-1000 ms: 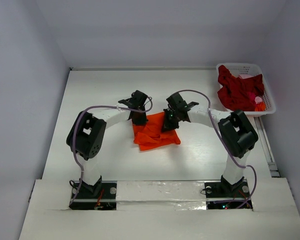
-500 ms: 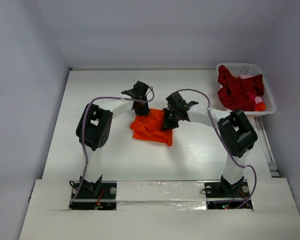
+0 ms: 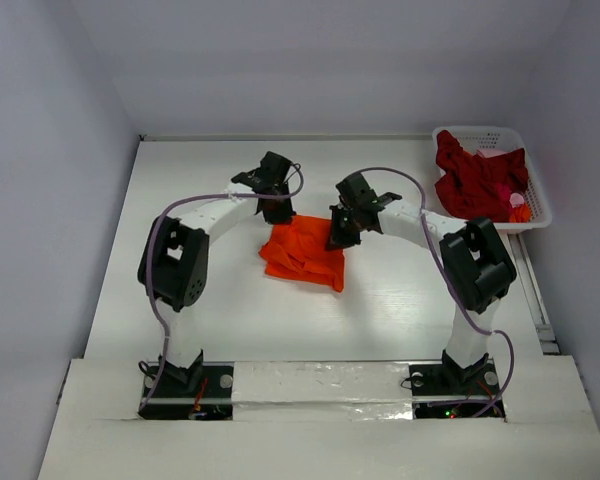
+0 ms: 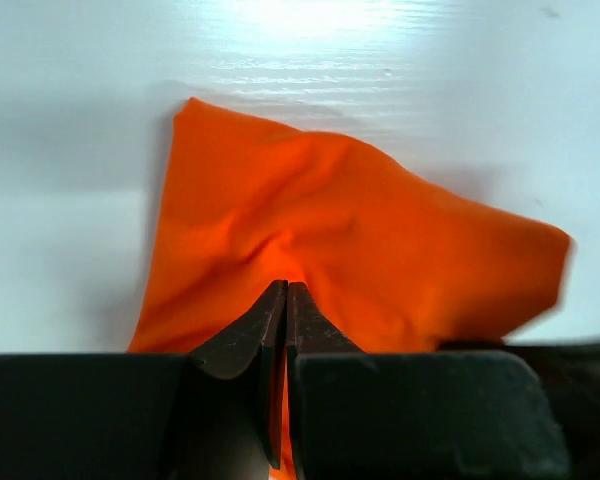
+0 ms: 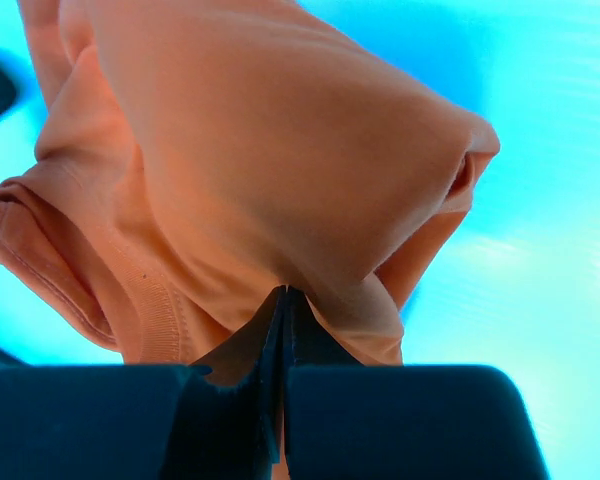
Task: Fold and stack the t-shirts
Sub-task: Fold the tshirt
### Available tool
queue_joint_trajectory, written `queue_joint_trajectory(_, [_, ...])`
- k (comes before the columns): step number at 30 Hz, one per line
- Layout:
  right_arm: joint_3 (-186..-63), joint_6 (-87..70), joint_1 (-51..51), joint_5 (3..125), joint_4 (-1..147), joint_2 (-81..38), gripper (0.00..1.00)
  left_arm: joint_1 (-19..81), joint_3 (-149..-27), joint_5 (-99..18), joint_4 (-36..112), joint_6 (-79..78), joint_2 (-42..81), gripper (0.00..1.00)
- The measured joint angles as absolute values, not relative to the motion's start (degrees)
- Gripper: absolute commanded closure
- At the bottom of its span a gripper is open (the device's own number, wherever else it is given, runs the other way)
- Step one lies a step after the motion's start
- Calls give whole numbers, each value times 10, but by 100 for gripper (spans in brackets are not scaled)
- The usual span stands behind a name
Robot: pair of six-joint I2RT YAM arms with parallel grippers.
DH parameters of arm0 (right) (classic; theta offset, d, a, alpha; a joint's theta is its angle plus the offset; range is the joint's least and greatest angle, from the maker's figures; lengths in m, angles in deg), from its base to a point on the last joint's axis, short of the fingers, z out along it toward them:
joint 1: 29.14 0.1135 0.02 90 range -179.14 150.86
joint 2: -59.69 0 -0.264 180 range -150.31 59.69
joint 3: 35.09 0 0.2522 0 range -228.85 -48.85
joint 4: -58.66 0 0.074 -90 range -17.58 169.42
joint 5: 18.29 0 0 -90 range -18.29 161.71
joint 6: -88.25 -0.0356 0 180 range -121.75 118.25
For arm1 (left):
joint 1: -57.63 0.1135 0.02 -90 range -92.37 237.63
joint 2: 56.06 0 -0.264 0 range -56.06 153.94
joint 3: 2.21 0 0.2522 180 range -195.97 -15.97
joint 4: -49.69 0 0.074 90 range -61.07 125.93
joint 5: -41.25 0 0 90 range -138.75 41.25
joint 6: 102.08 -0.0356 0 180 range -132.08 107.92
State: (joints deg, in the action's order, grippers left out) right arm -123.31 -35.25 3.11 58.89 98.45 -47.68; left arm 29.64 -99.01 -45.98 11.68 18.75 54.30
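Note:
The bright orange t-shirt [image 3: 305, 253] lies bunched below my two grippers on the middle of the table. My left gripper [image 3: 279, 214] is shut above its far left edge; in the left wrist view the cloth [image 4: 350, 250] lies beneath the closed left gripper [image 4: 286, 290]. My right gripper [image 3: 337, 238] is shut above its far right edge; in the right wrist view the shirt [image 5: 250, 170] lies folded beneath the right gripper [image 5: 285, 293]. Dark crimson t-shirts [image 3: 475, 180] lie heaped in the basket at the far right.
The white lattice basket [image 3: 540, 205] stands at the table's far right corner and also holds a small orange and pink item [image 3: 520, 211]. Grey walls close in the table on three sides.
Both grippers have moved toward the far side of the table with the orange shirt, dragging it. The shirt has drawn up into a tighter bunch.

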Motion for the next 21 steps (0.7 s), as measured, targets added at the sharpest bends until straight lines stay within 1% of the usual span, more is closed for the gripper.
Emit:
queue_joint_trajectory(6, [-1251,-340,29,599,1003,-477,100,297,-1004,-467,82,183,458,100])
queue_joint_trajectory(12, [-1269,-325,18,609,1019,-477,100,297,-1009,-467,79,183,429,100])
queue_joint_trajectory(21, [-1308,-312,13,620,1036,-482,100,297,-902,-462,112,191,422,100])
